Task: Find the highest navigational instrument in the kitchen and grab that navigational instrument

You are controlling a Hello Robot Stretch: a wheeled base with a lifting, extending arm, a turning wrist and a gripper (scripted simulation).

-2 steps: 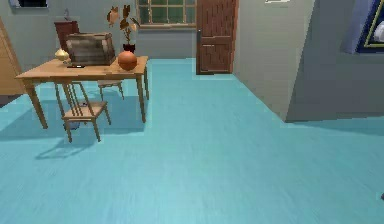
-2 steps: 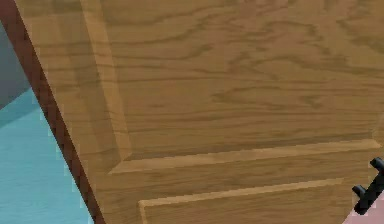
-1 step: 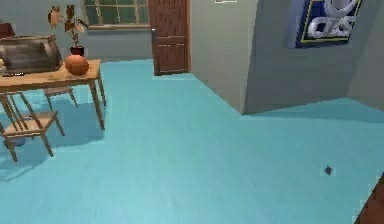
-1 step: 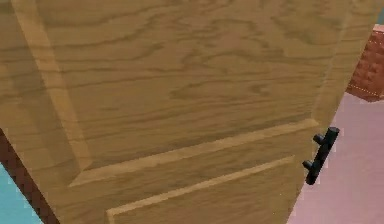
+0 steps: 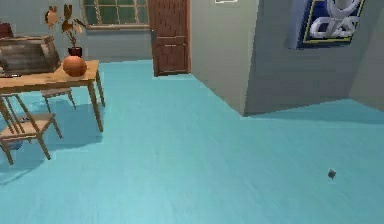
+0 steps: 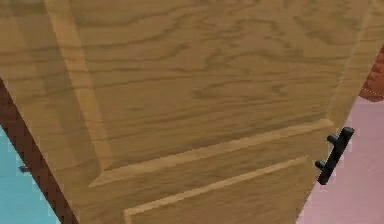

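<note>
Nothing with the shape of a navigational instrument can be made out. In the forward view a wooden table stands at the left, carrying a dark boxy appliance, a round orange ball and a potted plant. A small dark blob lies on the teal floor at the right.
A light wooden door with a black handle stands close in the arm side view. Wooden chairs sit by the table. A dark brown door and a window are on the far wall. A grey wall corner bears a blue poster. Teal floor lies ahead.
</note>
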